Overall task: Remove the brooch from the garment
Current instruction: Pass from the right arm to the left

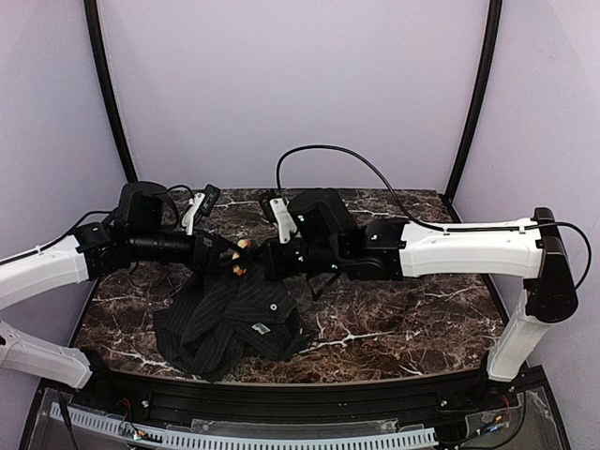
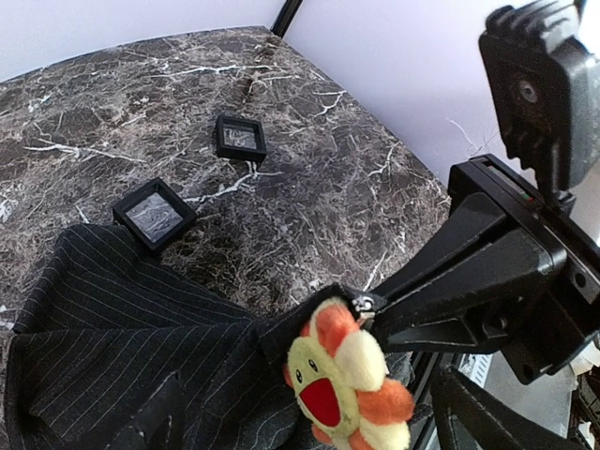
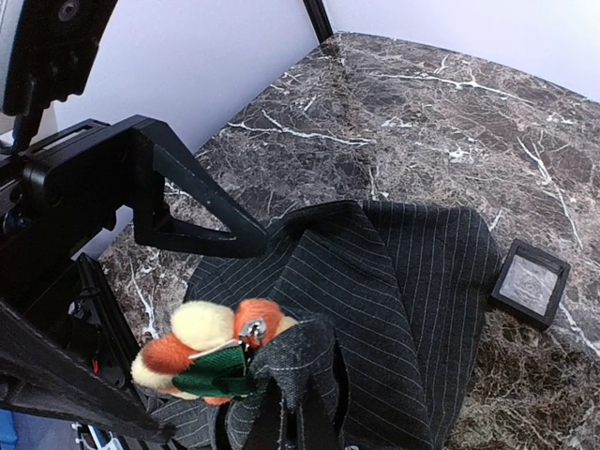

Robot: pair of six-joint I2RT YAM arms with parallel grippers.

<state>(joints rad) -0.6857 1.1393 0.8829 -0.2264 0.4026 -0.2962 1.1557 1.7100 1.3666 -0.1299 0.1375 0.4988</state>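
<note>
The brooch (image 1: 241,255), a plush flower with orange and cream petals, hangs above the table between the two arms, still pinned to a raised fold of the garment (image 1: 234,319). My right gripper (image 3: 295,412) is shut on that pinstriped fold just beside the brooch (image 3: 211,361). My left gripper (image 2: 319,427) is open, its black fingers (image 3: 187,211) standing wide on either side of the brooch (image 2: 342,384) without touching it. The right gripper's fingers (image 2: 469,277) reach in from the right to the cloth edge. The rest of the garment (image 3: 422,281) lies crumpled on the marble.
Two small black square boxes (image 2: 241,137) (image 2: 155,213) sit on the marble table (image 2: 328,187) beyond the garment. One such box (image 3: 531,283) lies by the cloth's edge. Purple walls close the table's back and sides.
</note>
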